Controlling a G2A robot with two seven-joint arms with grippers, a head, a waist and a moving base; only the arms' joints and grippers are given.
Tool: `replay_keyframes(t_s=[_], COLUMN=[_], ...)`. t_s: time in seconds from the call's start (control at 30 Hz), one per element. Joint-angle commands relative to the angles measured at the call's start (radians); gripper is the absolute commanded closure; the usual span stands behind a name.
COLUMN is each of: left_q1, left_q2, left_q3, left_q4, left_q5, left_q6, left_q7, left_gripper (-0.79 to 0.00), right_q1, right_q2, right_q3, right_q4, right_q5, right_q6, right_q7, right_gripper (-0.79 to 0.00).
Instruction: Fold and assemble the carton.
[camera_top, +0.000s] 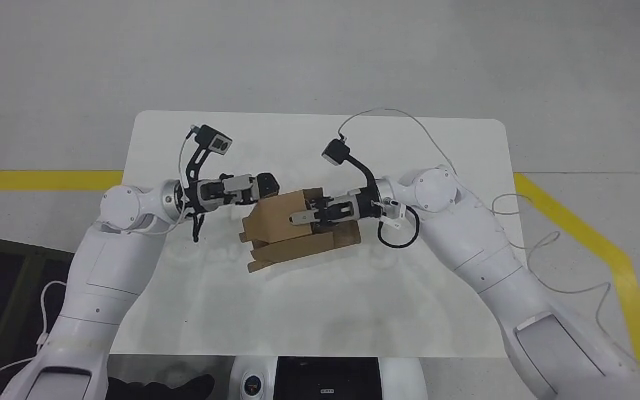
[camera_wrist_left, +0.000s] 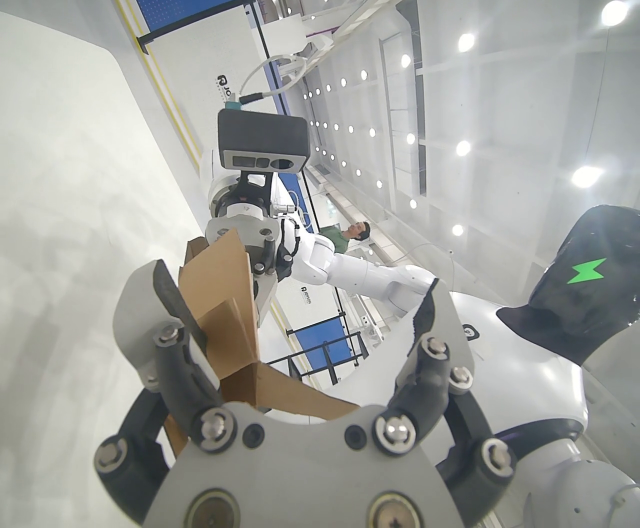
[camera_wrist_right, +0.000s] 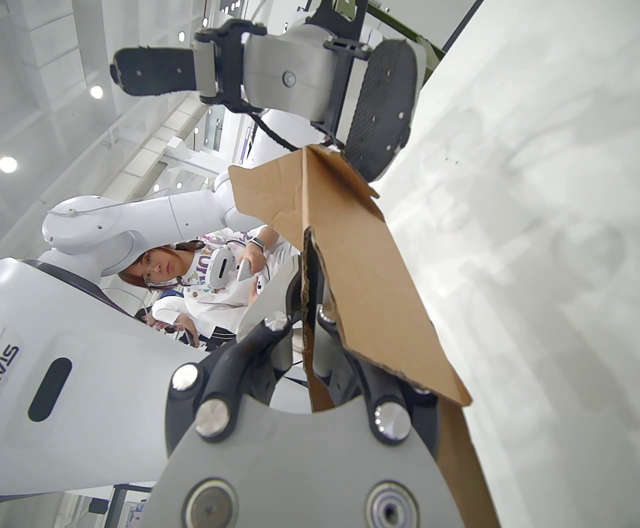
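The brown carton (camera_top: 290, 232) is held half-folded in the air above the middle of the white table (camera_top: 420, 300), with its flaps sticking out. My right gripper (camera_top: 306, 214) comes in from the right and is shut on one upright cardboard wall (camera_wrist_right: 306, 280), which stands edge-on between its fingers (camera_wrist_right: 280, 320). My left gripper (camera_top: 264, 186) is at the carton's far-left corner, open. One of its fingers (camera_wrist_left: 172, 300) lies against a raised flap (camera_wrist_left: 225, 280), and the other finger (camera_wrist_left: 432, 320) is free in the air. The right wrist view has this left gripper (camera_wrist_right: 265, 85) wide open just past the carton's far edge (camera_wrist_right: 320, 150).
Bare table surface (camera_top: 200, 140) stretches all around the carton. A cable (camera_top: 400, 115) loops over the back right of the table. Yellow floor tape (camera_top: 50, 180) runs past both sides of the table.
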Motion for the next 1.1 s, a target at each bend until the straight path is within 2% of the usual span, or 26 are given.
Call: replay_keyframes(t_s=[0.0,0.3,0.63,1.07], left_q1=[0.0,-0.022,0.003,0.014], left_q2=[-0.001,0.0,0.0,-0.004], left_q3=[0.0,-0.024,-0.033,-0.028], left_q4=[0.001,0.038,-0.014,-0.014], left_q5=[0.001,0.024,0.014,0.021], left_q6=[-0.001,-0.022,-0.025,-0.024], left_q7=[0.001,0.029,0.028,0.036], left_gripper=[-0.785,-0.785,-0.785,-0.785], right_q1=[0.001,-0.008,-0.047,-0.042], right_q2=[-0.001,0.01,0.035,0.041], right_q3=[0.001,0.055,0.139,0.171], right_q4=[0.003,0.041,-0.01,-0.05], right_q5=[0.0,-0.034,-0.12,-0.146], right_q6=[-0.001,-0.004,0.04,0.057], right_q7=[-0.001,-0.063,-0.189,-0.205], right_gripper=[0.0,0.0,0.0,0.0])
